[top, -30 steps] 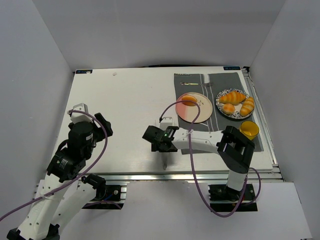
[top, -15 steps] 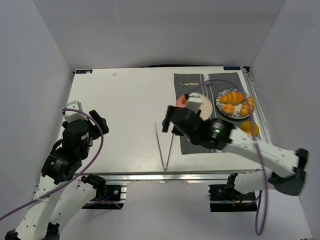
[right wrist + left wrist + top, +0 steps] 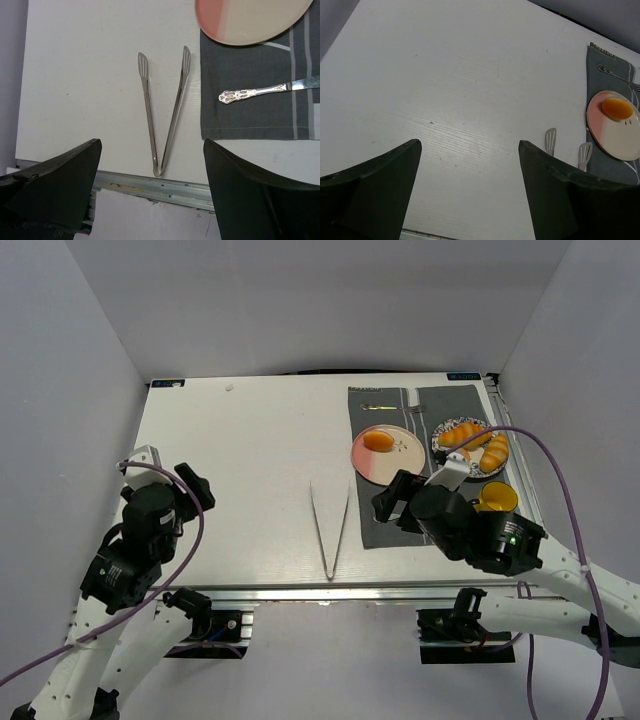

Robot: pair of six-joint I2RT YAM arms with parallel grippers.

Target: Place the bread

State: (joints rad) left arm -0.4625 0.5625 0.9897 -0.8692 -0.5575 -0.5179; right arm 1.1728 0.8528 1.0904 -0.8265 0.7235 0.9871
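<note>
Fingers [image 3: 60, 190] of the right gripper [image 3: 152, 145] are standing spread wide in the right wrist view, with nothing between them. Only their inner edges are showing, as the lower corners are cropping the rest. Tongs [image 3: 165, 110] are lying on the white table [image 3: 85, 60], their tips apart and pointing toward the top of the frame. At upper right, the top edge is cutting off the pink plate [image 3: 250, 20], which is resting on a grey mat [image 3: 250, 120] near a silver utensil handle [image 3: 255, 92].

In the left wrist view, the left gripper [image 3: 469, 145] is likewise standing released and empty, with the bottom edge cropping its fingers [image 3: 375, 190]. The bread [image 3: 616, 106] is lying at far right, on the upper left part of the plate. Its long axis is running roughly left to right. Both ends look alike, so no pointing direction can be told.

In the top view, the bread is lying on the plate's upper left part, its long axis across the frame. The right arm [image 3: 490, 535] is hiding part of the mat and the yellow cup [image 3: 497, 497], and its cable [image 3: 500, 430] is crossing the croissants [image 3: 465, 433].
</note>
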